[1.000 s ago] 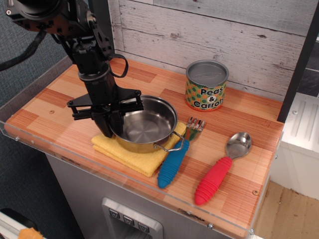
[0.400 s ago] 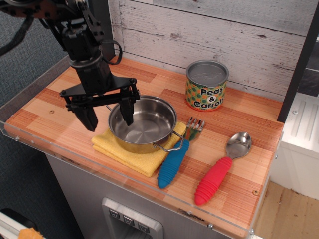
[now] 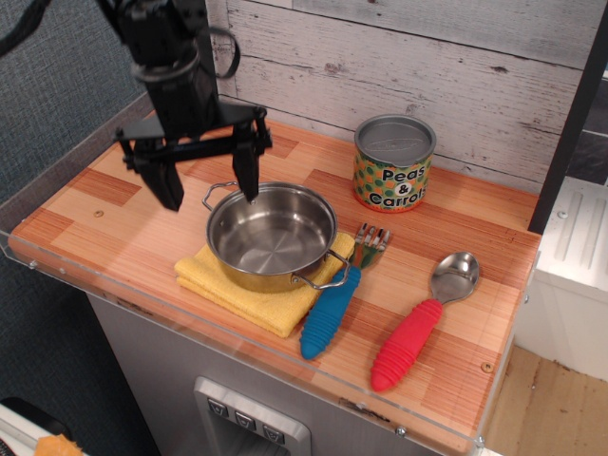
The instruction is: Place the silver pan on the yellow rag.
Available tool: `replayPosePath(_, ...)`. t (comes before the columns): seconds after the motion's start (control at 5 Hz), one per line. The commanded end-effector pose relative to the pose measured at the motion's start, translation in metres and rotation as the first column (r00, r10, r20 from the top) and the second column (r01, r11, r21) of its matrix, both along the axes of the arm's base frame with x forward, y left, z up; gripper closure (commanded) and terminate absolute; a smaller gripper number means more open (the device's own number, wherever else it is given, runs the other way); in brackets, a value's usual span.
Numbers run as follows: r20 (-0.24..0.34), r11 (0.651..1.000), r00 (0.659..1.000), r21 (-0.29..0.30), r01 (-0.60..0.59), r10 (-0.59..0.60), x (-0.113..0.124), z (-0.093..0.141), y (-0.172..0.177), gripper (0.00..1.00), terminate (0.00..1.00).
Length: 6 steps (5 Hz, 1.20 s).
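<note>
The silver pan point(image 3: 271, 237), a small shiny steel pot with two wire loop handles, sits upright on the folded yellow rag point(image 3: 255, 290) at the front left of the wooden counter. My black gripper point(image 3: 209, 188) hangs above the pan's left rim, clear of it. Its two fingers are spread wide apart and hold nothing. One finger is left of the pan, the other above its rear left edge.
A "Peas & Carrots" can point(image 3: 393, 162) stands at the back. A fork with a blue handle point(image 3: 334, 308) lies against the rag's right side. A spoon with a red handle point(image 3: 418, 326) lies further right. A clear plastic lip point(image 3: 190, 331) edges the counter.
My gripper was shut on the pan's left rim. It opened, let go and rose straight up. The pan stays on the rag.
</note>
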<state>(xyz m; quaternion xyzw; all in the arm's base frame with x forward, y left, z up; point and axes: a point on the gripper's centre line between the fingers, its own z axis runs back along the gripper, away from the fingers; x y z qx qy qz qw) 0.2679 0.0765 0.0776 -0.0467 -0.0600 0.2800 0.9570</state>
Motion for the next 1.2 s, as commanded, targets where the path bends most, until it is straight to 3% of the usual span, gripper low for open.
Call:
replayPosePath(0.0, 0.023, 0.989, 0.994, 0.104, 0.100, -0.103, 0.019, 0.035, 0.008, 0.00, 0.00)
replayPosePath(0.2, 0.026, 0.975, 0.988, 0.169, 0.144, -0.150, 0.030, 0.045, 0.010, 0.00, 0.00)
replayPosePath(0.4, 0.041, 0.965, 0.981, 0.192, 0.181, -0.192, 0.037, 0.055, 0.020, 0.00, 0.00)
replayPosePath(1.0, 0.057, 0.966, 0.993, 0.243, 0.082, -0.099, 0.031, 0.071, 0.067, 0.00, 0.00)
